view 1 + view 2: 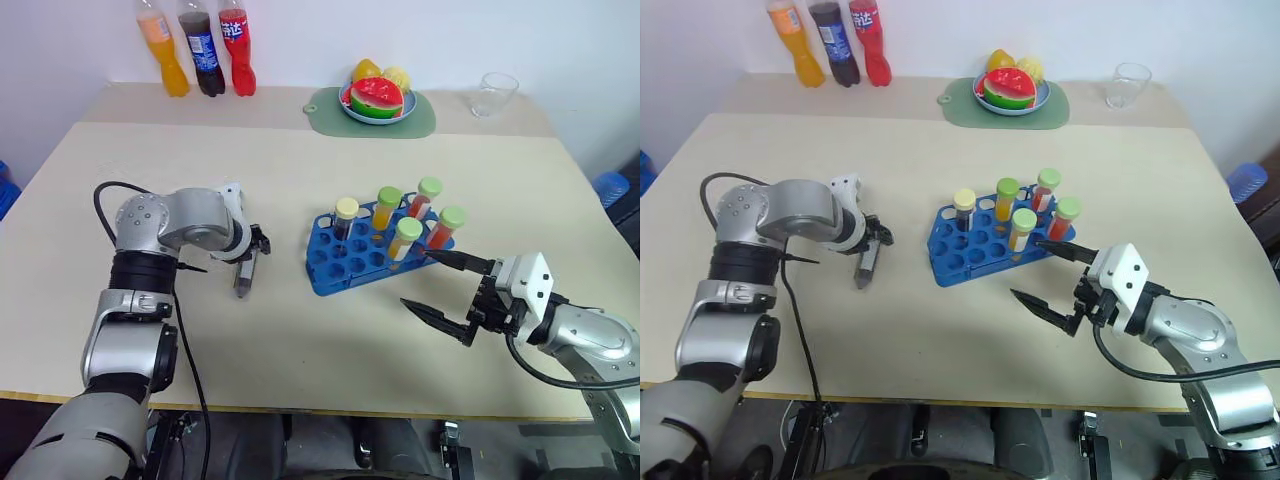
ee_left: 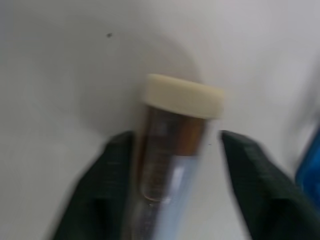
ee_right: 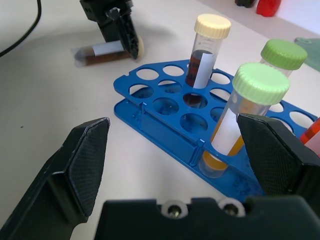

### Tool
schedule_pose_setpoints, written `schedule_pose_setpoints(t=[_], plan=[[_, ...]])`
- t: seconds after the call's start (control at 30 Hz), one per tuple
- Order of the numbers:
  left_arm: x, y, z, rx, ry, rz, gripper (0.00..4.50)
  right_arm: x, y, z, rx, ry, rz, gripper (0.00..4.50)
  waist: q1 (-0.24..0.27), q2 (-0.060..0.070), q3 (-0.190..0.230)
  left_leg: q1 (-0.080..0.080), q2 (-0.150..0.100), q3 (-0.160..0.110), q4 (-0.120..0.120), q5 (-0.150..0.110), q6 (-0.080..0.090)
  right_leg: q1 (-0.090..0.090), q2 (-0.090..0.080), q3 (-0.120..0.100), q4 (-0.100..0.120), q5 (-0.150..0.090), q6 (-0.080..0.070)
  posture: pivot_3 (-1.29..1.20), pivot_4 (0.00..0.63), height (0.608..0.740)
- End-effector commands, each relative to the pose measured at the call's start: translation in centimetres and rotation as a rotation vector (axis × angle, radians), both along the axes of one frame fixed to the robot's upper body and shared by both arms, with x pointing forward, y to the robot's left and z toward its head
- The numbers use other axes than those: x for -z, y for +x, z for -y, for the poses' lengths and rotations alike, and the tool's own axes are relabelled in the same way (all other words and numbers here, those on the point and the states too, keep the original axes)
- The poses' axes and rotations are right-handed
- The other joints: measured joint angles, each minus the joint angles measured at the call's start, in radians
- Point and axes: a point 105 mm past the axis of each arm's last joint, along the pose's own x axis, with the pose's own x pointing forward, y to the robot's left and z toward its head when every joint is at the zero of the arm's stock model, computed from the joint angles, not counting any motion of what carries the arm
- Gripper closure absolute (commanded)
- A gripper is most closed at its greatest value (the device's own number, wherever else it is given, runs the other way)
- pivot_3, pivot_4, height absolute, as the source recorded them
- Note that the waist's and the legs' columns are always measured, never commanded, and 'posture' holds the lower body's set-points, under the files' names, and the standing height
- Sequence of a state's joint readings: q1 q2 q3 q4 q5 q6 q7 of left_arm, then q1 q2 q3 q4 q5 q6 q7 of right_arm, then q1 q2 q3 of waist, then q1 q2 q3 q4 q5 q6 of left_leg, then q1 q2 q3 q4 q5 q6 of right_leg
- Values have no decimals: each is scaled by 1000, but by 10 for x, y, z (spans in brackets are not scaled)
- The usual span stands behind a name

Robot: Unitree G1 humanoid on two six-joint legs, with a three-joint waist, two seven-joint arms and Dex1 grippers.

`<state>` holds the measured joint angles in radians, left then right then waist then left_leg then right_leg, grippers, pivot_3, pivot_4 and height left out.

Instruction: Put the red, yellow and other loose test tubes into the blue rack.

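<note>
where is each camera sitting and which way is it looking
Left and right eye views: on the head, looking forward and down over the table; both arms show.
Left wrist view: along the left gripper at a cream-capped tube between its fingers.
Right wrist view: along the open right gripper at the blue rack; shares tube and left gripper.

Even, diffuse overhead lighting; the cream bench (image 1: 300,330) reads bright without glare. Soft, short shadows lie beneath the blue rack (image 1: 345,268) and beside the left pincer (image 1: 246,272). Head views are sharp at centre, with mild wide-angle bowing of the bench edges. Left wrist view is blurred throughout: the capped tube (image 2: 172,145) and dark fingers (image 2: 100,195) smear. Right wrist view is crisp on the rack, softer on its near fingers (image 3: 85,165).
</note>
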<state>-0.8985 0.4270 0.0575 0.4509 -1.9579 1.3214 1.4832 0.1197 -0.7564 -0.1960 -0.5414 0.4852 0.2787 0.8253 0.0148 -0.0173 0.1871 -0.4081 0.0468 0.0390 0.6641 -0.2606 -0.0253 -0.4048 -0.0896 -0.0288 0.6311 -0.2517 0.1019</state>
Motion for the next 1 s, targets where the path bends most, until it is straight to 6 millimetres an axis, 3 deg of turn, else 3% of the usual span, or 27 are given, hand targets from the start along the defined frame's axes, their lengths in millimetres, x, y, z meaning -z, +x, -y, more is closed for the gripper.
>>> schedule_pose_setpoints(t=[0.03,0.1,0.27,0.33,0.4,0.57,0.63,0.77,1.0], plan=[[2,-2,0,0,-4,-10,3642,-11,-4,1,8,-3,51,0,1,0,0,0,0,0,0,0,0,0,0,0,0,0,0,0,150,740],[-3,-2,1,20,-24,22,3703,-11,-4,2,11,-4,50,0,1,0,0,0,0,0,0,0,0,1,0,0,0,0,0,0,150,740],[-47,-11,2,205,-185,304,3703,-11,1,3,26,0,61,0,-6,0,0,0,0,0,0,1,-2,-1,1,0,0,0,0,0,150,740],[-61,-26,8,379,-244,376,3703,-11,3,4,32,4,63,0,-6,-1,0,0,0,0,-1,4,-6,-1,1,0,0,0,-1,0,150,740],[-85,-44,22,537,-473,491,3703,-11,4,4,38,10,66,0,-3,1,-1,0,1,0,-2,4,-6,-1,1,0,1,-1,-1,0,150,740],[-124,-87,32,870,-649,773,3703,-10,8,8,80,32,74,0,-1,0,-1,-1,0,1,-1,3,-6,-1,1,-1,-1,-2,-4,0,150,740],[-124,-84,35,910,-656,864,3703,-9,8,9,95,41,76,0,-1,1,-1,-1,1,1,-1,3,-5,-1,1,-1,-1,-2,-5,0,150,740],[-95,-83,52,1181,-525,1085,3703,-5,7,11,142,52,80,0,0,4,-3,0,1,2,-2,2,-3,-1,1,0,-2,-2,-6,0,150,740],[-62,-54,86,1314,-445,1332,3703,1,-3,25,260,50,97,0,10,3,-2,-3,1,3,-1,0,0,-2,1,0,-5,-2,-7,0,150,740]])
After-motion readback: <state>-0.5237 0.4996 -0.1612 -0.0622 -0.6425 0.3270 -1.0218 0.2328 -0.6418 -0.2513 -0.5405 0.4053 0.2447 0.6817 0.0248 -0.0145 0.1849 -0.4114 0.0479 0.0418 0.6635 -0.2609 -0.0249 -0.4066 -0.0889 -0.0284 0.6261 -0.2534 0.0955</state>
